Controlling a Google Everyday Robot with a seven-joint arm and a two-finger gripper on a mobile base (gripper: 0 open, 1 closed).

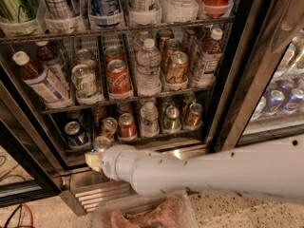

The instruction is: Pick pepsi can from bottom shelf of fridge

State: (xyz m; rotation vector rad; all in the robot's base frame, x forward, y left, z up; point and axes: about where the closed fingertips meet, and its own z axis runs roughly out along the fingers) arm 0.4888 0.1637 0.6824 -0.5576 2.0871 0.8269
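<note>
The fridge (223, 80) stands open with wire racks of drinks. On the bottom shelf (142, 137) a dark-blue pepsi can (75, 133) stands in the far-left lane. My gripper (94, 159) is at the shelf's front left edge, just below and right of that can. A silver-topped can (101, 143) sits right against the gripper's tip, and my white wrist (123, 167) hides its body. I cannot tell whether this can is held.
The bottom shelf also holds a red cola can (127, 126), a water bottle (149, 119), a green can (171, 118) and a gold-brown can (193, 115). The ribbed steel grille (95, 194) lies below. A clear tray (147, 213) sits in the foreground. The glass door frame (256, 80) stands on the right.
</note>
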